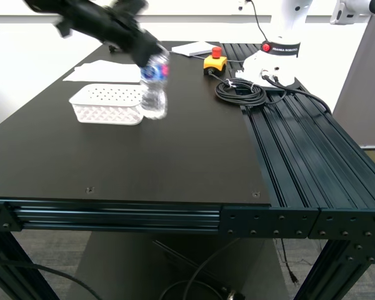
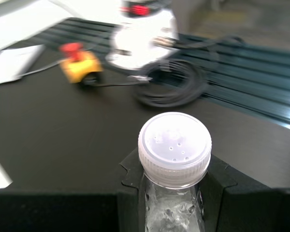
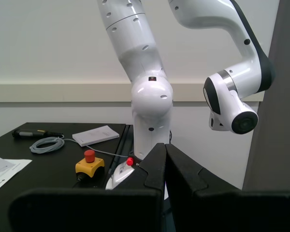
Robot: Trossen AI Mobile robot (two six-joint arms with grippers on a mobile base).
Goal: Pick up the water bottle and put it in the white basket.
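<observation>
In the exterior view the clear ribbed water bottle (image 1: pixel 154 87), with a blue and pink label, is upright and motion-blurred just off the end of the white basket (image 1: pixel 106 103) that faces the exterior view's right. My first gripper (image 1: pixel 144 51) reaches down from the exterior view's upper left and is shut on the bottle's neck. In the first wrist view the white cap (image 2: pixel 174 145) sits between the black fingers (image 2: pixel 129 181). Whether the bottle's base touches the table is unclear. My second gripper (image 3: pixel 165 162) is shut with nothing in it, high above the table.
White paper sheets (image 1: pixel 103 70) lie behind the basket. A yellow box with a red button (image 1: pixel 215 60), a coiled black cable (image 1: pixel 240 90) and a white robot arm's base (image 1: pixel 272 59) stand at the back, toward the exterior view's right. Black slatted rails (image 1: pixel 300 144) run along that side.
</observation>
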